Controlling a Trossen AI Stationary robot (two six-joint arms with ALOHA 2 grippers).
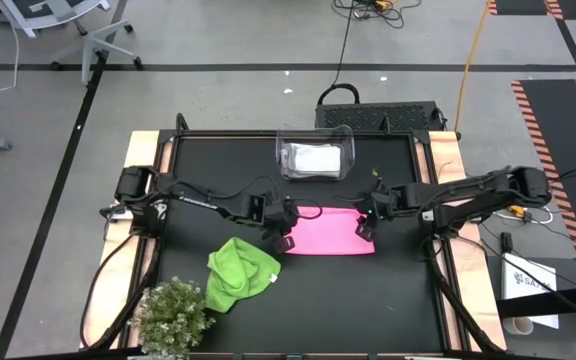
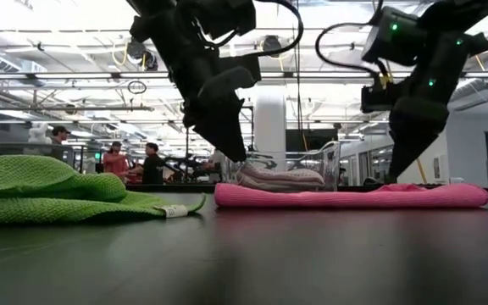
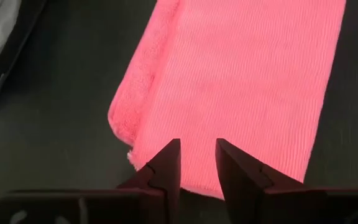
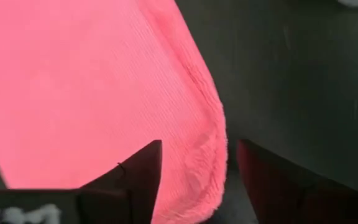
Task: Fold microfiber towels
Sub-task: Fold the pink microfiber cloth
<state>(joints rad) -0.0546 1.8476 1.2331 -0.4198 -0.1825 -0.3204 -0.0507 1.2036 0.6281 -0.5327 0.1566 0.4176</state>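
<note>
Pink fleece fills the view under both my jaws: the left gripper [image 3: 197, 163] hangs over one short end of the bright pink microfiber towel [image 1: 330, 229], jaws slightly apart and empty; the right gripper [image 4: 199, 168] sits over the other end, jaws wide, empty too. The towel lies flat, doubled into a long strip mid-tabletop [image 1: 388, 290]. I judge this fold just laid; next comes regripping the ends. The crumpled lime green towel [image 1: 238, 273] waits nearby.
</note>
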